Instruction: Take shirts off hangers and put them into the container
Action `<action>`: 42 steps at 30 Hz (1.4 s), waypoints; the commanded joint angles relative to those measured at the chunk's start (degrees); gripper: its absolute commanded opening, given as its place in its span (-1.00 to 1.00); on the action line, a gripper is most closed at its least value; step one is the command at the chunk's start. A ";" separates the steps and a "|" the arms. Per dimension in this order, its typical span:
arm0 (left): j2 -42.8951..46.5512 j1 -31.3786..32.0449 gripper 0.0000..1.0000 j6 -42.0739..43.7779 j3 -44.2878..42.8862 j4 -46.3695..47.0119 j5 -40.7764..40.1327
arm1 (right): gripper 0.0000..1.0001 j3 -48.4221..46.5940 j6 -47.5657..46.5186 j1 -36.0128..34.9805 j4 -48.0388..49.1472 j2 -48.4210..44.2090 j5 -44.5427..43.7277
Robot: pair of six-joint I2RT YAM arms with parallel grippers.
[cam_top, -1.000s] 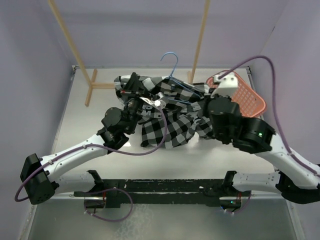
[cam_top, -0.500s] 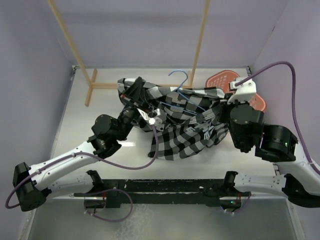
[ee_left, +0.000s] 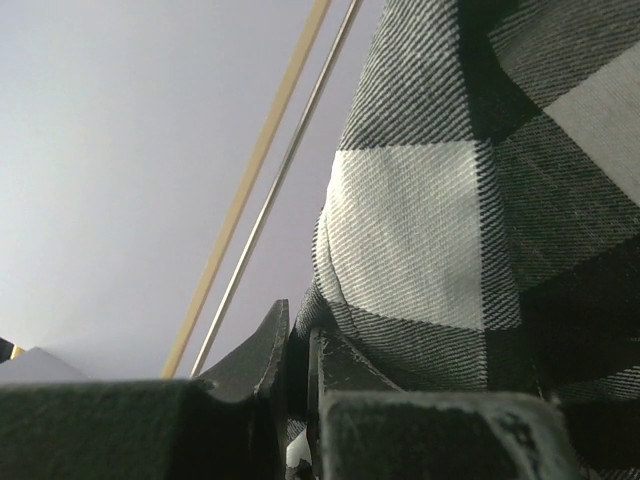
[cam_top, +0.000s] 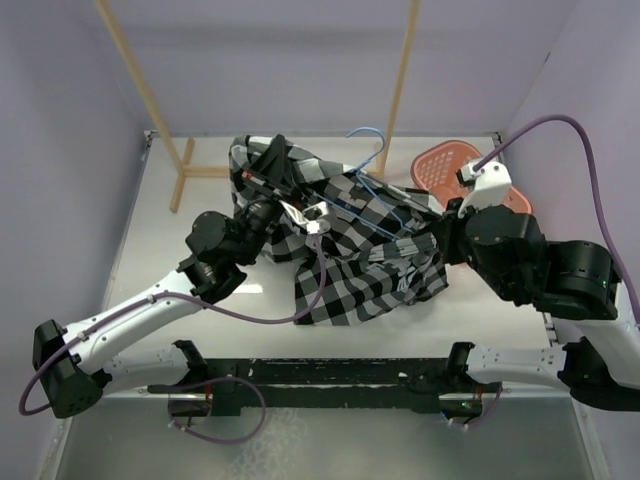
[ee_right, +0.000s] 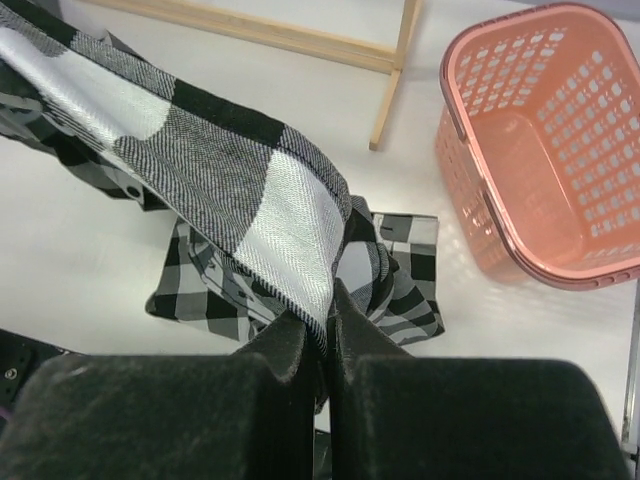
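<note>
Top external view: the checked shirt (cam_top: 350,262) hangs spread between both arms over the worktop (cam_top: 160,235) with the light-blue hanger (cam_top: 366,130) in it, hook pointing to the far wall. The pink basket (cam_top: 440,160) stands just beside, at far right.

Left wrist view – the left claw (ee_left: 300,332) is closed on a shirt fold.

Right wrist view – the right claw (ee_right: 320,328) pinches the shirt edge.

Bright diffuse light, soft shadows, wrist-view foregrounds blurred.
</note>
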State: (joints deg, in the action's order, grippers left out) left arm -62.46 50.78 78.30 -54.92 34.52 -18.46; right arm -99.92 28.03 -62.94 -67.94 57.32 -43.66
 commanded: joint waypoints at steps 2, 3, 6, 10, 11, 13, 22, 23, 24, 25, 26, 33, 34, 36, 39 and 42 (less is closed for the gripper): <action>5.03 -6.82 -1.00 -0.04 -7.44 9.80 -13.35 | -1.00 -1.93 6.56 1.72 -19.83 -4.27 -13.54; 5.78 -6.88 -1.00 -0.74 -7.76 9.39 -13.14 | -1.00 -1.84 6.97 1.74 -19.78 -4.74 -13.52; 8.19 -7.37 -1.00 -4.23 -9.24 5.38 -11.81 | -1.00 -0.84 7.43 1.74 -19.14 -5.20 -11.40; 10.33 -7.81 -1.00 -8.01 -12.05 -0.09 -10.14 | -1.00 0.58 6.90 1.70 -18.43 -4.11 -7.84; 10.72 -7.81 -1.00 -8.15 -12.65 -0.83 -9.75 | -1.00 0.82 6.80 1.72 -18.64 -3.68 -7.01; 11.36 -7.81 -1.00 -8.78 -14.47 -3.24 -9.22 | -1.00 1.55 6.02 1.72 -19.28 -2.59 -5.53; 11.41 -7.72 -1.00 -5.53 -23.52 -8.34 -8.59 | -1.00 9.07 5.87 1.68 -19.90 -1.21 1.14; 11.71 -7.72 -1.00 -6.68 -24.20 -9.62 -8.58 | -1.00 10.37 5.97 1.68 -19.16 -1.79 2.08; 12.05 -7.72 -1.00 -7.77 -24.44 -10.09 -8.68 | -1.00 11.54 5.49 1.72 -18.02 -2.35 3.04; 12.31 -7.72 -1.00 -8.52 -24.33 -10.54 -8.81 | -1.00 12.64 5.12 1.68 -16.98 -2.91 5.27; 12.39 -7.76 -1.00 -8.40 -24.02 -10.57 -9.34 | -1.00 13.90 4.03 1.73 -15.52 -3.60 7.11; 12.31 -7.73 -1.00 -9.06 -24.06 -7.11 -14.36 | -1.00 18.81 3.46 1.76 -10.09 -9.48 13.90; 12.09 -7.72 -1.00 -9.30 -24.63 -6.98 -14.78 | -1.00 19.45 4.27 1.69 -9.89 -10.88 13.21; 11.44 -7.72 -1.00 -9.64 -26.06 -6.89 -15.73 | -1.00 21.30 8.12 1.69 -10.96 -13.76 9.46; 10.23 -7.72 -1.00 -12.37 -28.54 -9.94 -16.86 | -1.00 24.87 15.75 1.68 -13.25 -18.64 4.22; 8.97 -7.76 -1.00 -15.14 -28.98 -12.80 -18.10 | -1.00 26.88 18.43 1.69 -13.53 -20.33 3.51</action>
State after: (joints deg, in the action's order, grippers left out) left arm -57.91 48.10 69.32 -73.19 -0.73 -11.03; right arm -76.84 40.53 -62.52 -53.23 42.52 -29.45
